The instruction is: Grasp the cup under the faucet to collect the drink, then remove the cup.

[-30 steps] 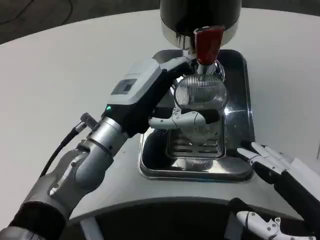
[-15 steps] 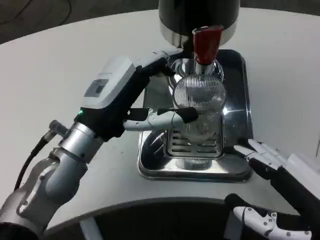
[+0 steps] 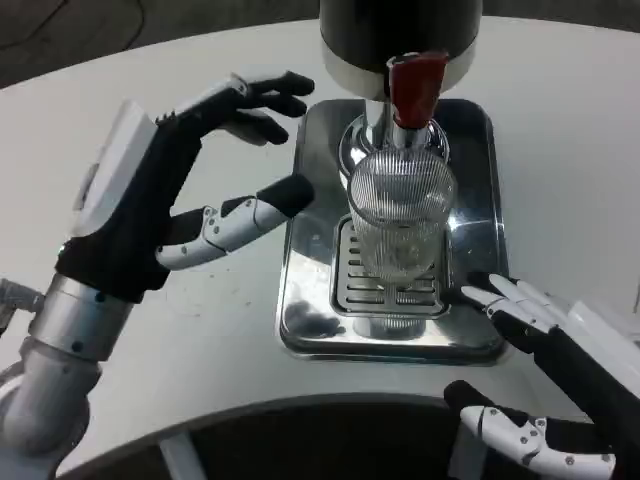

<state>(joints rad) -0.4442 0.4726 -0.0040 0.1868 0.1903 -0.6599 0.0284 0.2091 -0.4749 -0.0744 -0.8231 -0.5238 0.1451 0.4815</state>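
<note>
Clear ribbed cup stands upright on the slotted grate of the shiny metal drip tray, directly under the faucet with the red tap handle. Dispenser body, dark with a silver band, sits at the top of the tray. Whether any liquid is in the cup cannot be told through the ribbing.

Left hand sits to the left of the tray, above the white table, holding nothing, fingers spread wide. Its upper fingers reach toward the tray's top left corner; the lower digit stretches toward the tray's left edge, dark tip just beside or over the rim, hard to tell which. It is apart from the cup, no contact. White back of the hand faces left, silver forearm runs down to the bottom left corner.

Right hand is at the lower right, by the tray's front right corner. Its fingers are extended and apart, pointing up-left toward the tray rim, tips near the tray's front right part; contact with the tray unclear. Thumb lies lower, over the dark gap below the table edge. It holds nothing and is well short of the cup
</note>
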